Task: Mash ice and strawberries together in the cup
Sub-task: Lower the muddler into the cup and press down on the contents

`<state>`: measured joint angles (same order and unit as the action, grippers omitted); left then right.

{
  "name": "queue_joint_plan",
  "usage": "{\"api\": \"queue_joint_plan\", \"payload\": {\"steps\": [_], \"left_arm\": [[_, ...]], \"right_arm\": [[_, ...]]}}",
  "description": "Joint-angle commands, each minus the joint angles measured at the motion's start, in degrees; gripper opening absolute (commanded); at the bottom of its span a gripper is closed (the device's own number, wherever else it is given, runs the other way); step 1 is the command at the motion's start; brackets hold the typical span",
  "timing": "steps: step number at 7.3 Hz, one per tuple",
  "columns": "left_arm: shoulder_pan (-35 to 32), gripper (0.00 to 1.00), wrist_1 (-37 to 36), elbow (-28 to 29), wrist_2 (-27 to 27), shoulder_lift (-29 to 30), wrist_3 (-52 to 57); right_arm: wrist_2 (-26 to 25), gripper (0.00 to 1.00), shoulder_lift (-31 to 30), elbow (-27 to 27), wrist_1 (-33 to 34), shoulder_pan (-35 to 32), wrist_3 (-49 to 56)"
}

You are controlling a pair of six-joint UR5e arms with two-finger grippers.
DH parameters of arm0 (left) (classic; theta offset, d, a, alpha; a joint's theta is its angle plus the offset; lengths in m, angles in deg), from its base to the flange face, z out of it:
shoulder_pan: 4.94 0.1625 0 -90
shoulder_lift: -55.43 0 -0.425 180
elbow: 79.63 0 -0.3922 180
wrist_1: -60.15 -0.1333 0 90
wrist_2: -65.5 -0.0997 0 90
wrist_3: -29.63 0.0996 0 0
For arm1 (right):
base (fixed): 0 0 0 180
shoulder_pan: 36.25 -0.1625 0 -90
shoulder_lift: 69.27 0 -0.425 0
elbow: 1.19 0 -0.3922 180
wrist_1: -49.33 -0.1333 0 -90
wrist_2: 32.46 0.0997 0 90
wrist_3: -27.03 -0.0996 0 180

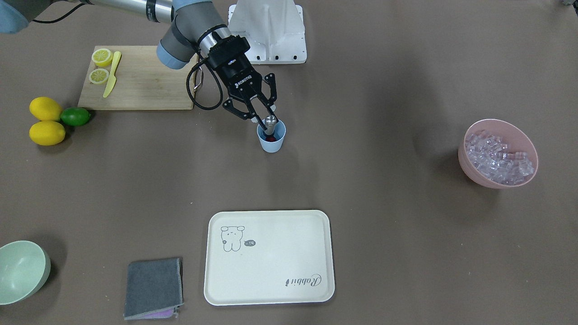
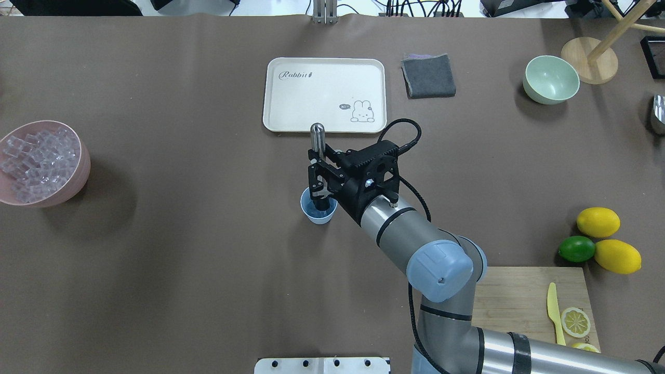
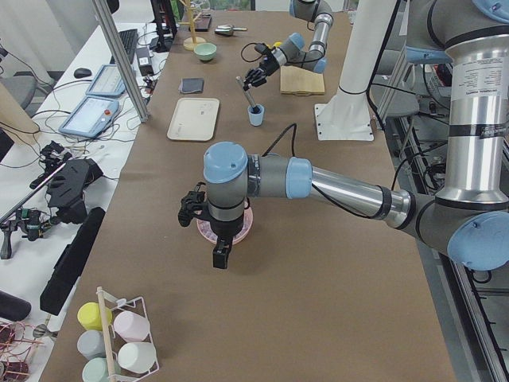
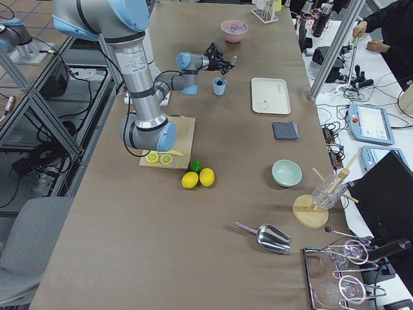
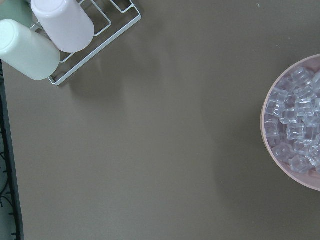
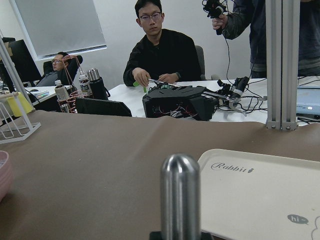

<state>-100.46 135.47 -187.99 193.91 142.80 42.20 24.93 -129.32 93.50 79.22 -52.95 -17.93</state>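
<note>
Steel round-topped muddler [image 2: 317,136] is clamped mid-shaft by fingers of right gripper [image 2: 315,174]; small light-blue plastic cup [image 2: 318,218] is judged light and tip-prone; left gripper [image 3: 191,208] fingers cannot be judged.

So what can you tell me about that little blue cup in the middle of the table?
The cup is a small, plain light blue tumbler, plastic by its look, tapered, with no handle. It stands upright on the brown table. A red strawberry lies inside. A metal rod, held in the right pincer, reaches down into it.
</note>
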Motion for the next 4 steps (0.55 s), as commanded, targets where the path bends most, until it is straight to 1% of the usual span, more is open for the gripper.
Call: {"api": "queue_joint_plan", "payload": {"steps": [1, 4], "left_arm": [[0.0, 0.97, 0.0, 0.0, 0.0, 0.0, 0.0], [-0.2, 0.97, 0.0, 0.0, 0.0, -0.1, 0.0]], "right_arm": [[0.0, 0.00, 0.1, -0.2, 0.1, 0.0, 0.0], [0.0, 0.00, 0.2, 0.1, 0.0, 0.0, 0.0]]}}
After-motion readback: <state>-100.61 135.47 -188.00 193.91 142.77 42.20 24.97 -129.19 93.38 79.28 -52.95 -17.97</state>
